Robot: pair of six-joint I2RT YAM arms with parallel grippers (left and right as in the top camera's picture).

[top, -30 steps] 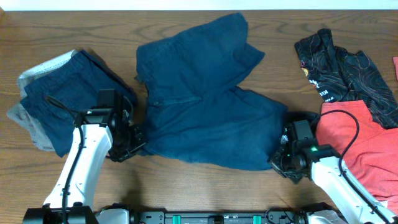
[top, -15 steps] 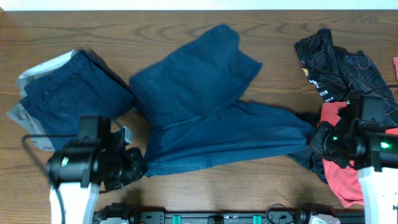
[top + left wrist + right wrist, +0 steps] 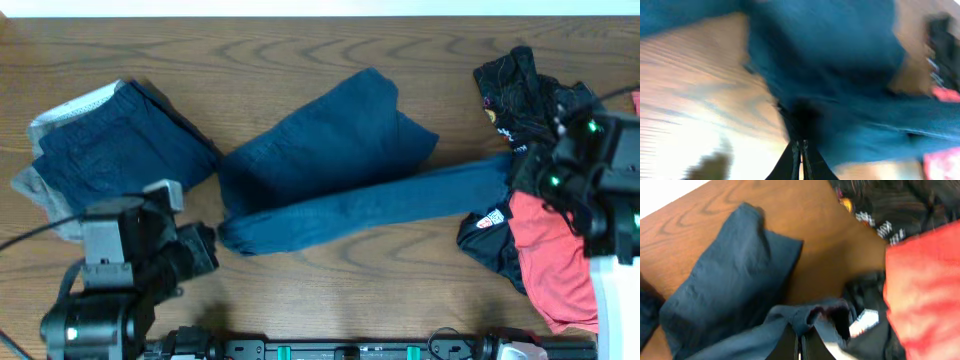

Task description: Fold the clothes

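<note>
Navy shorts (image 3: 330, 150) stretched – folded pile (image 3: 110, 150) left, red garment (image 3: 550, 260) right

The right gripper (image 3: 800, 332) sits at the bottom edge, its fingers pressed together on a bunched edge of the navy shorts (image 3: 735, 285). The shorts spread away to the left over the wooden table (image 3: 832, 262). A red garment (image 3: 925, 280) fills the right side, below a blurred black garment (image 3: 900, 205) with a print.
</note>
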